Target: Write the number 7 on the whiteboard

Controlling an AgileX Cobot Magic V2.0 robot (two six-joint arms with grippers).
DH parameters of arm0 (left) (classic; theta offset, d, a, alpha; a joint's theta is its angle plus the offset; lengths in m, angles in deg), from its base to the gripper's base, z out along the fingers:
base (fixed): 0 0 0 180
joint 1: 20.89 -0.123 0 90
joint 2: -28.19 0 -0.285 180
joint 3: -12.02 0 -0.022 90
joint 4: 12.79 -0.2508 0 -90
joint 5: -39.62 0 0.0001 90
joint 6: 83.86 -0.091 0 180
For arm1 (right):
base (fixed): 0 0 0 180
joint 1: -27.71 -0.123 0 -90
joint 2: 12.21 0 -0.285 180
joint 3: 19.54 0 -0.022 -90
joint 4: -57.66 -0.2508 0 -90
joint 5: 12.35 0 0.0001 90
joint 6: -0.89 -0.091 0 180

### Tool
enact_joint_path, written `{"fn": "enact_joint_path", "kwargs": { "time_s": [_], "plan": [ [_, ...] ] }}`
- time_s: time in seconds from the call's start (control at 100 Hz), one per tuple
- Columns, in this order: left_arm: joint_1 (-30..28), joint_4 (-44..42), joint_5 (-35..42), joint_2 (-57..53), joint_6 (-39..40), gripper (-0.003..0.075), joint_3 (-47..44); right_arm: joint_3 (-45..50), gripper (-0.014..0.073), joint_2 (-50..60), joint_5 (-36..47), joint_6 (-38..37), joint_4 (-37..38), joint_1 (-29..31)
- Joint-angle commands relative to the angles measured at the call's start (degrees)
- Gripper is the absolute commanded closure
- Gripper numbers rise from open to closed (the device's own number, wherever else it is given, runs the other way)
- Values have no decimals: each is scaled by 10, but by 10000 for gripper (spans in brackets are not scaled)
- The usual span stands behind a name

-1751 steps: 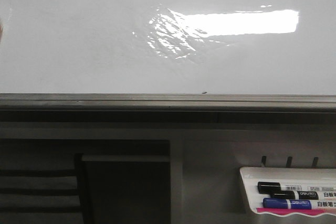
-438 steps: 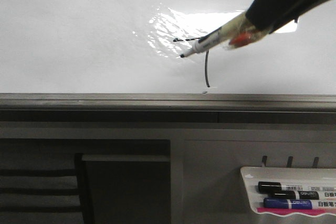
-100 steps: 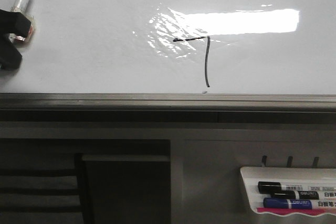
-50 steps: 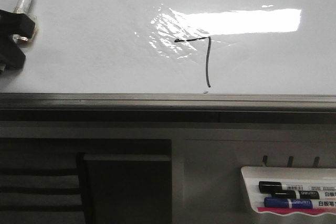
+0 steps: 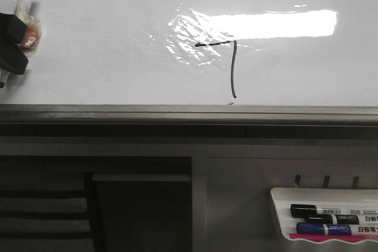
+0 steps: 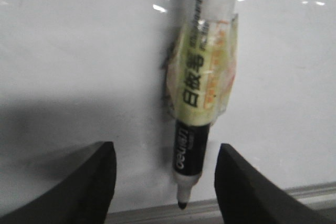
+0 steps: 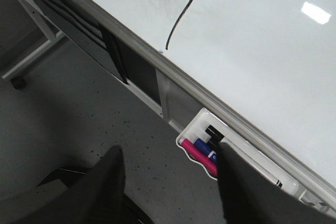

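Note:
The whiteboard (image 5: 88, 57) fills the upper front view, with bright glare over a wrinkled film patch. The number 7 (image 5: 232, 72) is drawn in thin black near its middle, just above the grey edge rail (image 5: 177, 112); it also shows in the right wrist view (image 7: 176, 24). My left gripper (image 5: 18, 33) is at the board's far left. In the left wrist view it (image 6: 164, 148) is open, its jaws wide on either side of a black marker (image 6: 202, 82) with yellowish wrap that rests on the board, touching neither finger. My right gripper (image 7: 169, 150) is open, empty, away from the board.
A small white marker tray (image 5: 277, 216) hangs below the rail at the right and holds black, blue and pink markers (image 5: 322, 210); it shows in the right wrist view (image 7: 184, 139). Grey speckled floor and a dark frame lie under the board.
The 7 has not changed in the last second. The left gripper has shifted slightly at the board's left, and more of the marker's length shows.

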Motion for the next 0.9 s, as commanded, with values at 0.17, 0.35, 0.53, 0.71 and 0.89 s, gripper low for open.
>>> {"fn": "enact_joint_path", "kwargs": {
  "time_s": [0.17, 0.35, 0.53, 0.71, 0.89],
  "plan": [
    [-2, -15, -31, -136, 3, 331, 14, -15, 251, 4, 41, -73, 40, 4],
    [-2, -15, -42, -206, 3, 331, 14, -15, 251, 4, 43, -188, 141, 4],
    [-2, -41, -74, -279, 3, 331, 14, -1, 251, 10, 77, -219, 162, 4],
    [-2, -57, -111, -350, 3, 331, -6, 74, 251, 74, 185, -229, 160, 4],
    [-2, -59, -39, -416, 3, 332, -91, 164, 251, 181, 327, -229, 156, 4]
  ]
}}
